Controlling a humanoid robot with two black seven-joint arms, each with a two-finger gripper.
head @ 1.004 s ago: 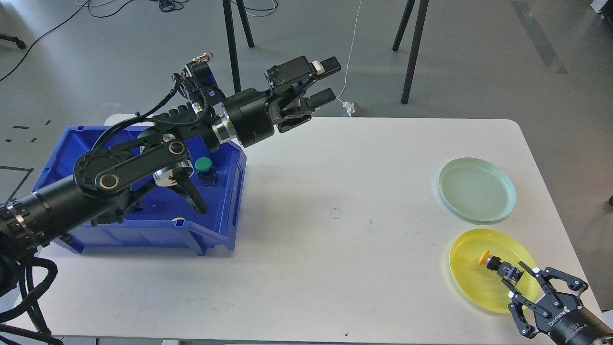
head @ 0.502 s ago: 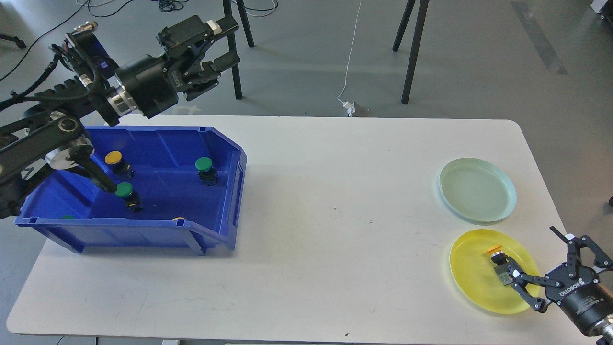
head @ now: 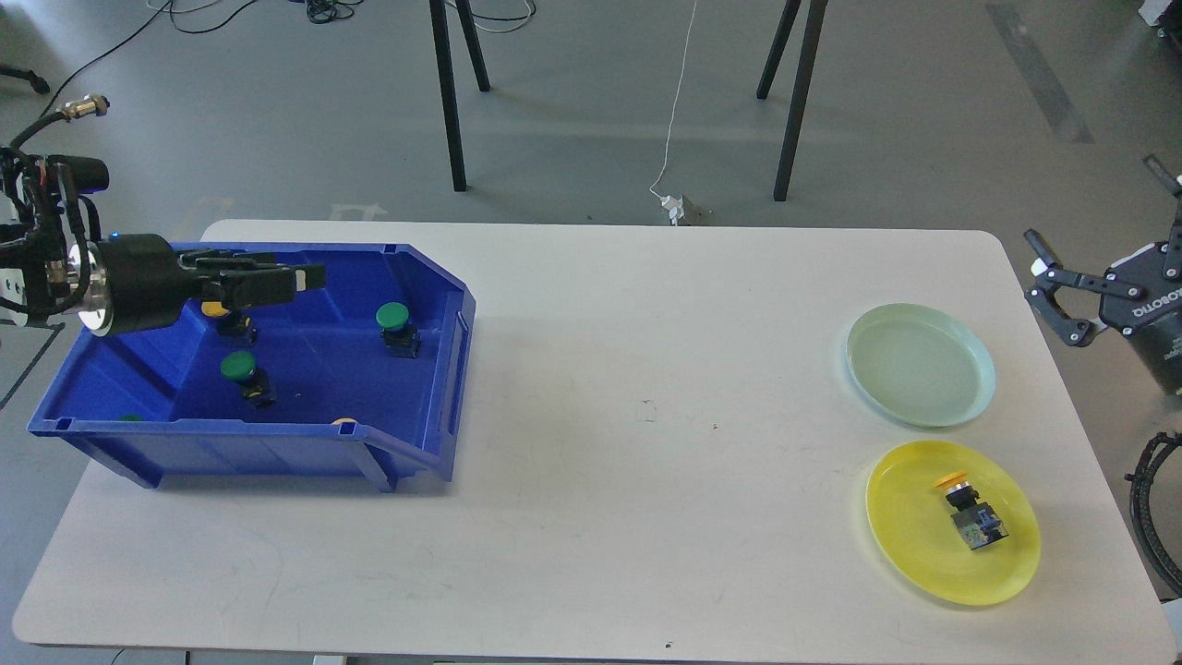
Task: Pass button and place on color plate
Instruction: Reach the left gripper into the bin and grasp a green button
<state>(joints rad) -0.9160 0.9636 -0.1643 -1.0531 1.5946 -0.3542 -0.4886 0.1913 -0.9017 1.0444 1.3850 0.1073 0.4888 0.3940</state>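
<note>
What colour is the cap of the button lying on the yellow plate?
Yellow-orange, on the button in the yellow plate; head view.

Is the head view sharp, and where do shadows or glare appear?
Head view: evenly lit and sharp, no motion blur; the blue bin casts a soft shadow on the white table; no strong glare on the yellow plate.

- The left gripper [head: 277,277] lies edge-on over the blue bin [head: 434,277]; its jaws cannot be told apart.
- It covers part of a yellow button [head: 218,311] behind it.
- The bin's front wall hides all but slivers of a green button [head: 130,418] and an orange button [head: 344,422].
- The right gripper [head: 1103,263] is cut by the right edge.
- The desk [head: 646,369] ends just above the bottom edge.
</note>
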